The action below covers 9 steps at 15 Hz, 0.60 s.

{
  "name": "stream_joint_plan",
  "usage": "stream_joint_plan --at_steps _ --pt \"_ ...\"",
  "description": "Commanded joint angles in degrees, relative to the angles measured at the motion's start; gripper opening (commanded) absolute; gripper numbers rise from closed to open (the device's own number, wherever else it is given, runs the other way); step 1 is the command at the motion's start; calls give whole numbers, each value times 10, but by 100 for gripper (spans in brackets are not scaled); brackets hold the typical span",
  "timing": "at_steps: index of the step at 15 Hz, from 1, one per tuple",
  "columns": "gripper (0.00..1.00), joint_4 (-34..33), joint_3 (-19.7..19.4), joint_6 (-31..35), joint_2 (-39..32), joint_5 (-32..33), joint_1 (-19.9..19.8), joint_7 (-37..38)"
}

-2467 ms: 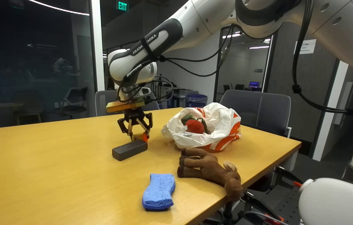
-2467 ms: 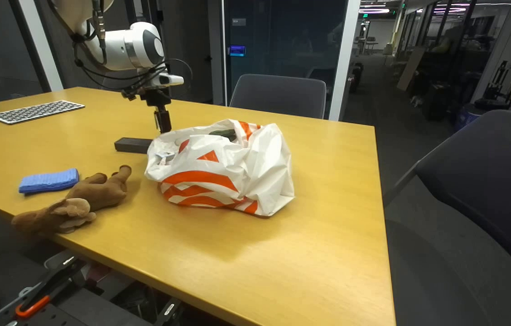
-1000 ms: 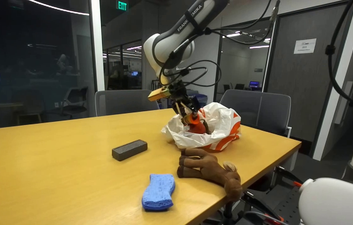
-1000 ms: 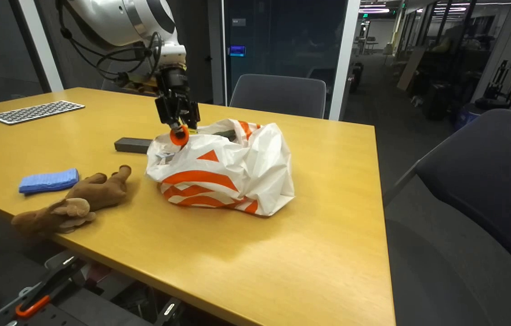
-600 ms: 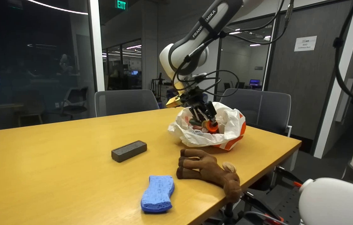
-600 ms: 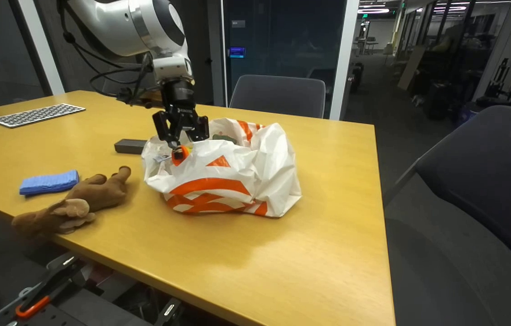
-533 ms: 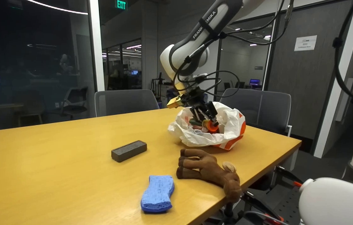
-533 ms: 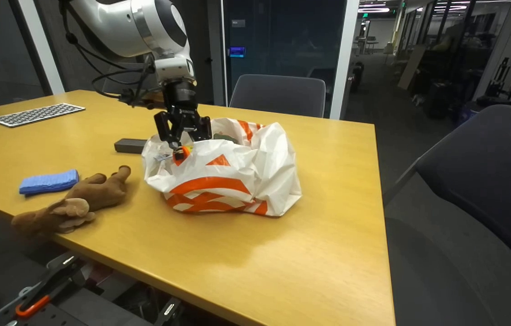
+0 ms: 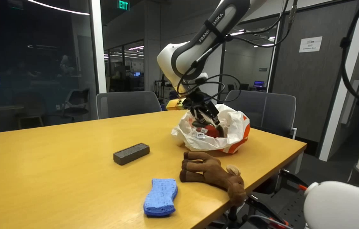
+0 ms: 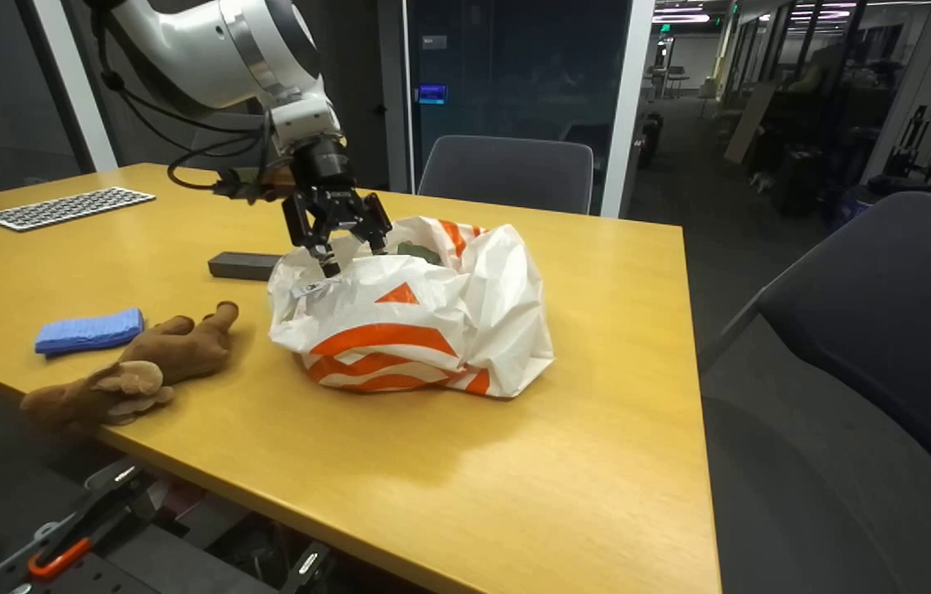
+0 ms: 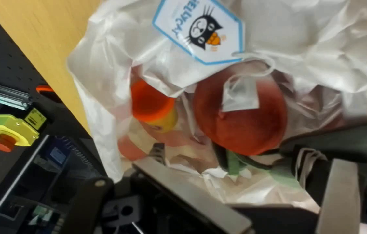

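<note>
Spread open over the mouth of a white plastic bag [image 10: 490, 313] with orange markings, my gripper [image 10: 356, 257] has nothing between its fingers [image 11: 193, 193]. In the wrist view a small yellow container with an orange lid [image 11: 152, 104] lies inside the bag, beside a round red plush [image 11: 251, 133] with a green stem. A paper tag [image 11: 199, 29] with a cat drawing rests on the bag's folds. A dark green item [image 11: 349, 143] sits in the bag near one fingertip. The container is hidden in both exterior views.
On the yellow table [image 9: 55, 165], a dark grey block [image 9: 131, 153], a blue sponge [image 9: 160, 197] and a brown plush animal [image 9: 211, 171] lie around the bag. The animal's head overhangs the table edge. A keyboard [image 10: 68, 208] is farther off.
My gripper carried the orange-lidded container from beside the grey block into the bag. It then opened, let the container go and rose slightly. The bag shifted a little.
</note>
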<state>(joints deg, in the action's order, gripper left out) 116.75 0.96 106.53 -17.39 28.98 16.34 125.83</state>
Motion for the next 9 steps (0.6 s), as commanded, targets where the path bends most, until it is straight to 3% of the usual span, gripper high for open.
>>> stream_joint_plan --at_steps 1,5,9 --pt "100 23 34 25 49 53 12 -17" --pt "100 9 76 37 64 85 24 -59" --pt "100 -49 95 106 13 140 30 -92"
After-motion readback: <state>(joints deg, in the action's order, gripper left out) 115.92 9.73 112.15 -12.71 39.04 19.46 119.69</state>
